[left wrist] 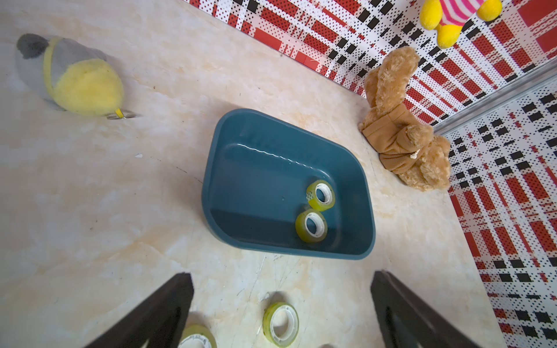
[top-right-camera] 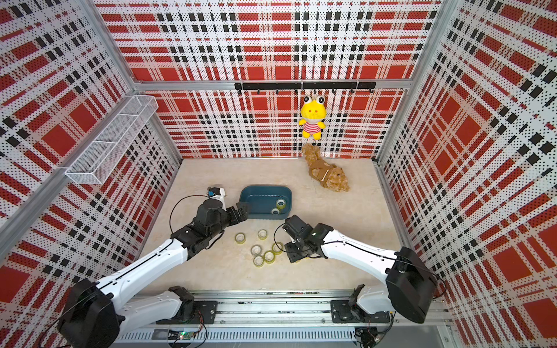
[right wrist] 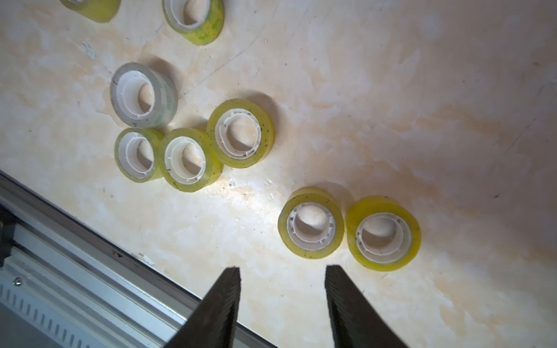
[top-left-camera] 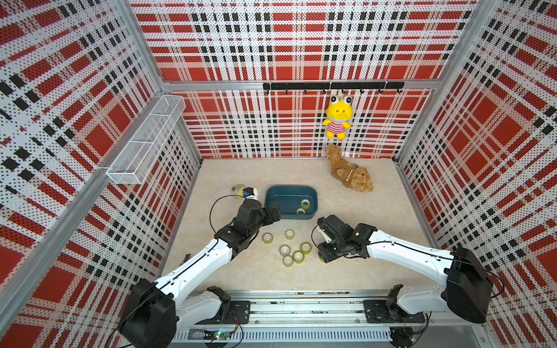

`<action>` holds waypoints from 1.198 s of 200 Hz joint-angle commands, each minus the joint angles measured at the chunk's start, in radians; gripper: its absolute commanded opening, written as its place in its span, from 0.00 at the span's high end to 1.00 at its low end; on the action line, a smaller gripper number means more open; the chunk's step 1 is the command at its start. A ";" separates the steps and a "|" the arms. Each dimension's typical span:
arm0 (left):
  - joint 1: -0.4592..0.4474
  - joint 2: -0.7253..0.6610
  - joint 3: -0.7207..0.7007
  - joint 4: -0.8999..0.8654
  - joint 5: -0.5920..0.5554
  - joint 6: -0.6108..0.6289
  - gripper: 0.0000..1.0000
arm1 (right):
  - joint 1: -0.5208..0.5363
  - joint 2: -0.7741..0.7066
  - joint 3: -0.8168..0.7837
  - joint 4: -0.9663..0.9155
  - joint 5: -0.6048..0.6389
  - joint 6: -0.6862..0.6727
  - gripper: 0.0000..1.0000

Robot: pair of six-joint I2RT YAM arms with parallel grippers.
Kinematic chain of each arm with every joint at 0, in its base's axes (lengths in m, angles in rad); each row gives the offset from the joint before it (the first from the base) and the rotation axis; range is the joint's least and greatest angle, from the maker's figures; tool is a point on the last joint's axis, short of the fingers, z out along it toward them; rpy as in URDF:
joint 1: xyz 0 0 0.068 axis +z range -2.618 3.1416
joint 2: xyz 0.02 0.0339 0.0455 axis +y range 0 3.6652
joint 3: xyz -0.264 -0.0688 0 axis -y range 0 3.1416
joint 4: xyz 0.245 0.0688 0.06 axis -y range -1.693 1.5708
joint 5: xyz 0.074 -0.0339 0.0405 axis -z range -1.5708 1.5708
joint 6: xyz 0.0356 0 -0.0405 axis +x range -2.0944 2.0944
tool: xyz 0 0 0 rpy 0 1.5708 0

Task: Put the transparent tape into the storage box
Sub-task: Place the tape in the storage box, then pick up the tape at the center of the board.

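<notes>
Right gripper (right wrist: pixel 283 269) jaws half-spread, empty | transparent tape roll (right wrist: pixel 310 223) flat on bench (right wrist: pixel 391 105), just above-right of them in frame | left gripper (left wrist: pixel 282 274) jaws wide, empty | storage box (left wrist: pixel 211 186) mid-frame | right gripper nearer.

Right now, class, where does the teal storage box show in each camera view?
Both top views: storage box just below the picture's middle.
Left wrist: centre of picture, two tape rolls inside.
Right wrist: not in it.
Shared landmark: brown teddy bear near the box, except in the right wrist view.
</notes>
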 commanded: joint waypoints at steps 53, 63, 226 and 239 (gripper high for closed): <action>0.073 -0.039 -0.046 0.008 0.018 0.002 0.01 | 0.036 0.105 0.010 0.022 0.095 0.003 0.49; 0.080 -0.044 -0.049 0.008 0.022 0.003 0.01 | 0.049 0.121 0.018 0.021 0.101 0.006 0.50; 0.110 -0.070 -0.074 0.008 0.038 0.019 0.01 | 0.101 0.322 0.034 0.070 0.179 0.031 0.88; 0.111 -0.073 -0.076 0.008 0.038 0.019 0.01 | 0.100 0.305 0.031 0.064 0.186 0.031 0.98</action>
